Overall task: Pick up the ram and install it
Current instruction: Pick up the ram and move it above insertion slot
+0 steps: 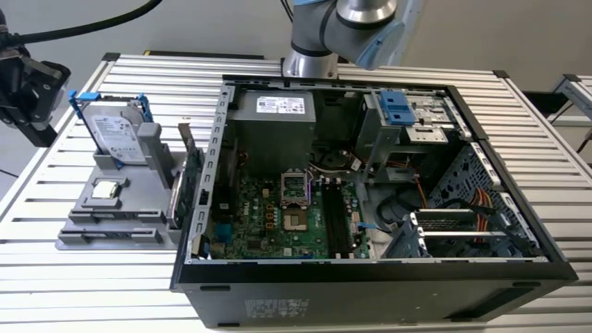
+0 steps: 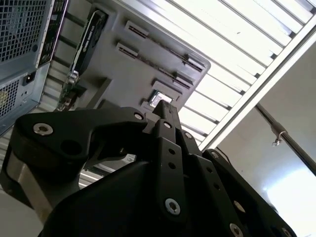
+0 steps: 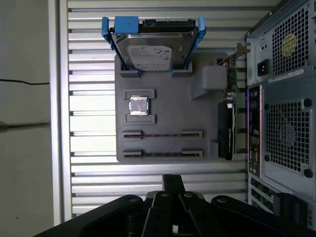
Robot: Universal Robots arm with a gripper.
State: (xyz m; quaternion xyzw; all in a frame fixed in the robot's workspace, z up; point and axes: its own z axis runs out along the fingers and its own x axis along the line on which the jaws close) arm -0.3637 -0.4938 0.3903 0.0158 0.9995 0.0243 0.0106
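We are seeing the ram (image 3: 162, 154) standing on edge in the gray holder's (image 3: 173, 108) near slot beside the computer case (image 3: 286, 98), its length running crosswise ahead of our gripper (image 3: 173, 178), whose fingers are pressing together on nothing.

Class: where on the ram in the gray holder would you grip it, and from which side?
Grip the ram mid-length, between the gray holder's two end supports, coming down from above. It seems to stand on edge, so its top edge and flat faces are what lie free.
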